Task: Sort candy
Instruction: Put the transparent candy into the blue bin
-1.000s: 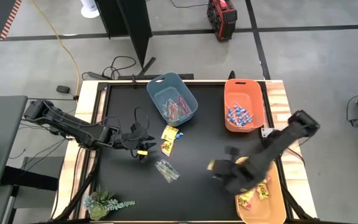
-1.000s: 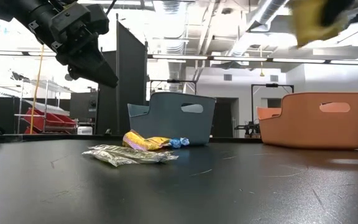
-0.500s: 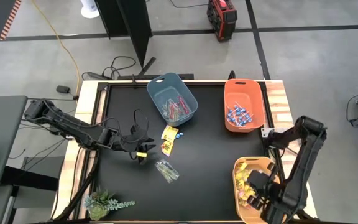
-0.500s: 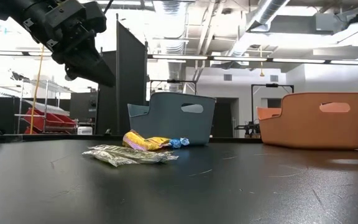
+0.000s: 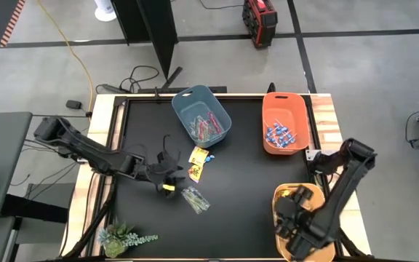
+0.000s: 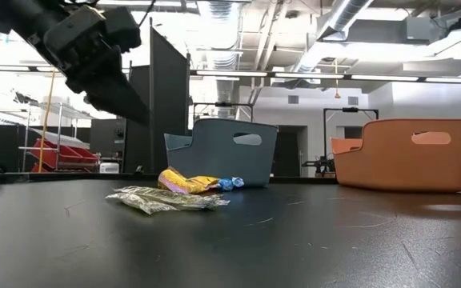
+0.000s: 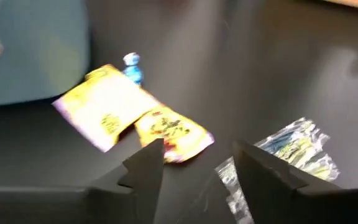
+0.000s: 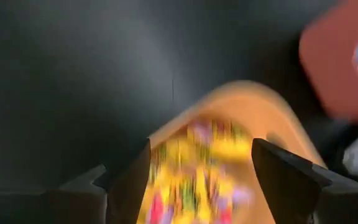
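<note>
Candy (image 7: 135,118) print legible only wrist-close

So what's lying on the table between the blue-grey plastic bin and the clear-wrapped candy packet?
Two yellow square packets with red print and a blue-wrapped lollipop, seen in the high view between the blue-grey bin and the clear-wrapped packet.

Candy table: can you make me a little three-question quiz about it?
1. True or false: the orange bin holds blue lollipops.
2. Which gripper hangs over the yellow bin? A left B right
3. What lies on the table nearest the left gripper?

Key:
1. True.
2. B, the right gripper, open.
3. A clear-wrapped candy bundle, with yellow packets just beyond.
</note>
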{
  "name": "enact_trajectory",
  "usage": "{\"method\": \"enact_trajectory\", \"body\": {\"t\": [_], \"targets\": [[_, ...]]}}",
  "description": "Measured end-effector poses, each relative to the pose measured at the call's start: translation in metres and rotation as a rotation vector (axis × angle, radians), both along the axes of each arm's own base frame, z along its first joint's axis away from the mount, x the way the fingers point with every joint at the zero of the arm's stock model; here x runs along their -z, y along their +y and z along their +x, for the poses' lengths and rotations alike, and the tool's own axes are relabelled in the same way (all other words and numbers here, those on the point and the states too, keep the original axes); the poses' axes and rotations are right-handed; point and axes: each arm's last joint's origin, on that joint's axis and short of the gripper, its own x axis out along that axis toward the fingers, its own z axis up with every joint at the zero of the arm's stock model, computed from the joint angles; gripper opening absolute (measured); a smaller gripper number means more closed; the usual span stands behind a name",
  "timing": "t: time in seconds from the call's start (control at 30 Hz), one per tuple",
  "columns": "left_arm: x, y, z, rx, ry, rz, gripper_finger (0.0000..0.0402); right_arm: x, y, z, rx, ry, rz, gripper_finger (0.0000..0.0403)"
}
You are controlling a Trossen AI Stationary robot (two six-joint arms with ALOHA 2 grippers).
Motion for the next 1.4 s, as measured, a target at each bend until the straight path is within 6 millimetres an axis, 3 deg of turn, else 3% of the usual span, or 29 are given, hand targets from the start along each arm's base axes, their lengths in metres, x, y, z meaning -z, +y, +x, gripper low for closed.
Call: {"method": "enact_trajectory", "body": {"t": [0.2,0.43,0.6,0.77,0.87,0.97,1.17,1.4], "targets": [[0.02,0.002,0.032,0.013,0.052,-0.011,0.0246,-0.005,-0.024,0.049,-0.125,-0.1,-0.084,0.0293],[0.045,0.019,0.059,-0.05,0.202,-0.02,0.0256,-0.008,-0.046,0.104,-0.28,-0.215,-0.064,0.0292],[0.048,0.026,0.062,-0.044,0.289,-0.035,0.0256,-0.009,-0.043,0.138,-0.437,-0.342,-0.061,0.0292],[0.033,0.021,0.055,-0.007,0.28,-0.015,0.0256,0.021,-0.037,0.173,-0.541,-0.366,-0.022,0.0292],[0.026,0.008,0.051,0.084,0.26,0.032,0.0256,0.041,-0.039,0.182,-0.545,-0.304,-0.046,0.0292],[0.024,-0.01,0.049,0.216,0.248,0.111,0.0253,0.049,-0.043,0.184,-0.537,-0.262,-0.058,0.0292],[0.025,-0.045,0.041,0.51,0.23,0.236,0.0233,0.049,-0.045,0.185,-0.531,-0.264,-0.059,0.0292],[0.036,-0.056,0.04,0.566,0.257,0.248,0.0214,0.049,-0.047,0.186,-0.526,-0.263,-0.061,0.0292]]}}
